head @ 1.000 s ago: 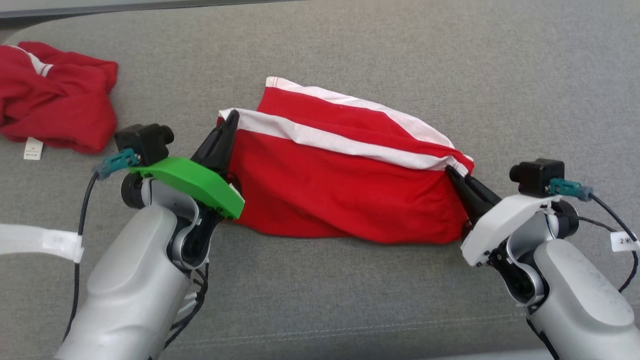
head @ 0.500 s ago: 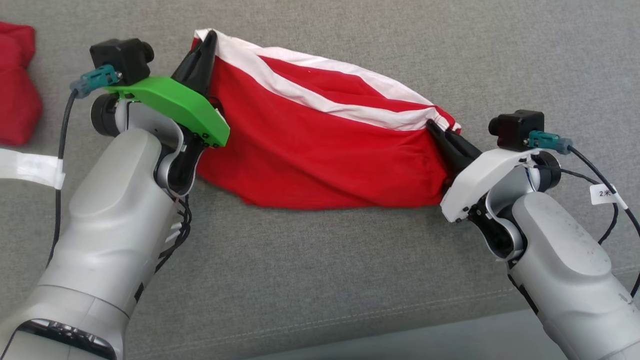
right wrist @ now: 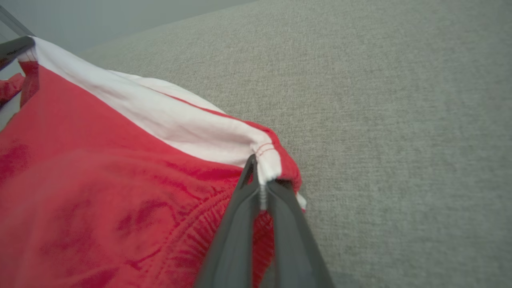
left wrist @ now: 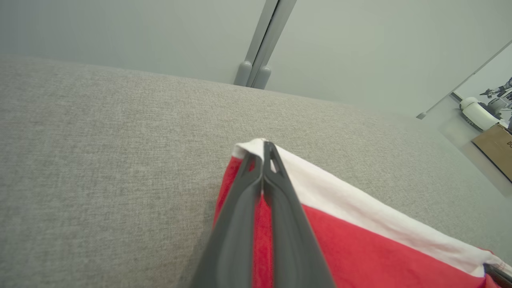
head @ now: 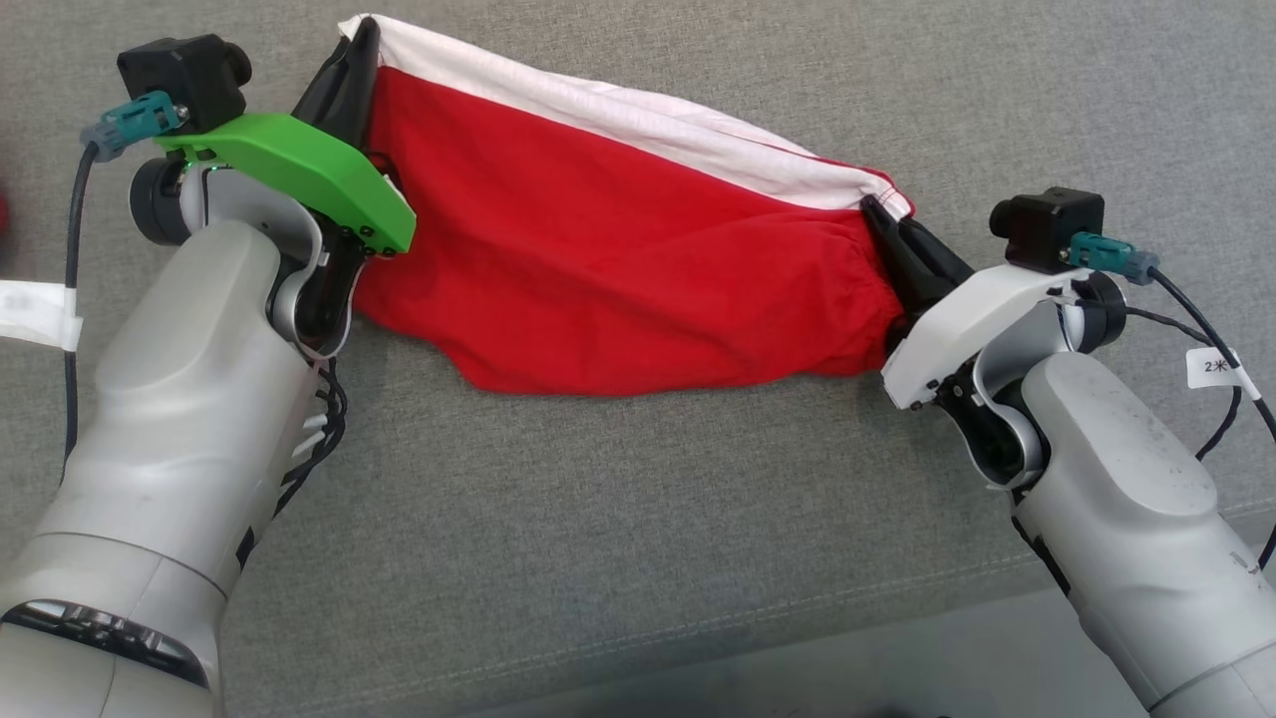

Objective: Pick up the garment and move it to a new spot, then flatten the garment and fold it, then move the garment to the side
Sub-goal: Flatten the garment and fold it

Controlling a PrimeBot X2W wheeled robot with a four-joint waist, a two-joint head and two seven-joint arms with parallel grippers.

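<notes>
The garment (head: 618,269) is red with a white band along its top edge. It hangs stretched between my two grippers above the grey sofa cushion. My left gripper (head: 361,40) is shut on the garment's upper left corner, seen close up as the left gripper (left wrist: 264,154) pinching the white band of the garment (left wrist: 360,240). My right gripper (head: 879,214) is shut on the garment's right corner. In the right wrist view the right gripper (right wrist: 260,180) clamps the stitched hem of the garment (right wrist: 100,168). The lower edge sags toward the cushion.
A grey fabric cushion (head: 638,519) lies under everything, with its seam and front edge (head: 897,598) near the bottom. A pale wall and a door frame (left wrist: 260,48) stand behind the cushion. White tape (head: 35,314) wraps a cable at the far left.
Both grippers have carried the garment away from me, pulling it taut, so only one white band now shows. The camera has also shifted; the second red garment has almost left the view.
</notes>
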